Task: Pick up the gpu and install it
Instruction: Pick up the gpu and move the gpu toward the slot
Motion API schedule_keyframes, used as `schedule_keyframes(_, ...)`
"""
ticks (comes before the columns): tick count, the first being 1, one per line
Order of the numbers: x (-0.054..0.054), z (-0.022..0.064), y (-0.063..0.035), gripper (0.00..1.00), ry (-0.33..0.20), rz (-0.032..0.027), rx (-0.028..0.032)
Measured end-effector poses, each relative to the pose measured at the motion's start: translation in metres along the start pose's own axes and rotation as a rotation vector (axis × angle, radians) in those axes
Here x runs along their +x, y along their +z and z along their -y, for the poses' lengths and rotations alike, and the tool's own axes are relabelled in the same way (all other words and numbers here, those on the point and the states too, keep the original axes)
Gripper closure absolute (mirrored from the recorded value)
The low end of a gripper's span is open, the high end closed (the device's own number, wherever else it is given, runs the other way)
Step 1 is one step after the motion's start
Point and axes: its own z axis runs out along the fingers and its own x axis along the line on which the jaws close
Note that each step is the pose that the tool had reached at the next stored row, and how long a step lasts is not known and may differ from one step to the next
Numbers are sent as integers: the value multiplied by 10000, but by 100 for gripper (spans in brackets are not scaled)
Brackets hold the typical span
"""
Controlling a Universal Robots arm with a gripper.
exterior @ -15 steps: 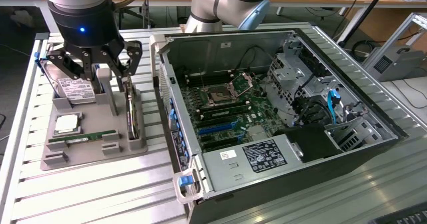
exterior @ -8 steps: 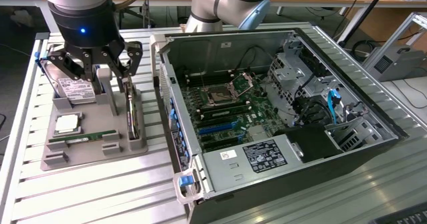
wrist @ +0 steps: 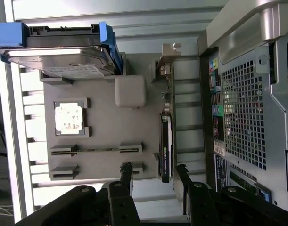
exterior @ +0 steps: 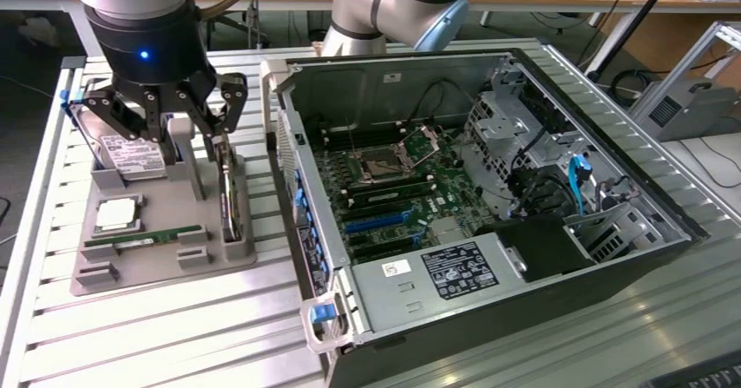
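Wrist view: jaws spread wide above the gpu [wrist: 166, 141] standing on edge in the grey holder [wrist: 101, 122], beside the case [wrist: 242, 117].

The tray [wrist: 106, 122] is matt grey plastic, the computer case [exterior: 405, 71] bare metal, the gpu [wrist: 166, 141] cooler glossy black.

Bright, even light; glare on pale table [exterior: 173, 336]; dark shadow within computer case [exterior: 394, 80]

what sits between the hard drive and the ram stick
A square silver cpu chip, in its own pocket of the gray tray, between hard drive and ram stick; the wrist and exterior views both show it.
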Motion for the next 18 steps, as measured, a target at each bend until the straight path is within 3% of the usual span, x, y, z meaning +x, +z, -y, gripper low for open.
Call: schedule_keyframes(18,1,5,33,52,-1,3,41)
